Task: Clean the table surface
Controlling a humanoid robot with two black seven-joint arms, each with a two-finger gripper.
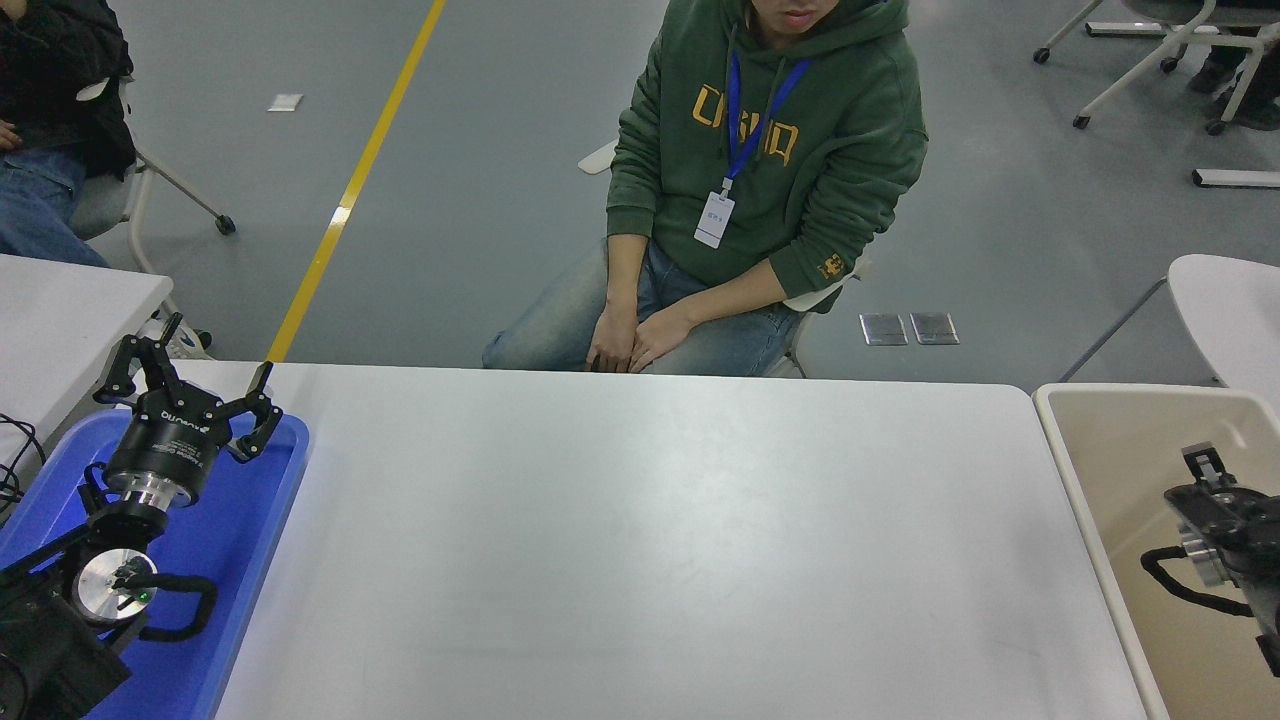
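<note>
The table surface [640,540] is a wide glossy white top with rounded corners, and nothing lies on it. My left gripper [217,347] is parked at the lower left above a blue tray [250,540], open and holding nothing. At the right edge my right gripper [1207,472] hangs over a beige bin [1100,440], beyond the table's right end. Only part of it shows, so its state is unclear.
A person in a green hoodie [770,150] sits at the far side with both hands in their lap. A smaller white table [60,310] stands at the left, another white table [1230,310] at the far right. A second seated person [50,120] is at the top left.
</note>
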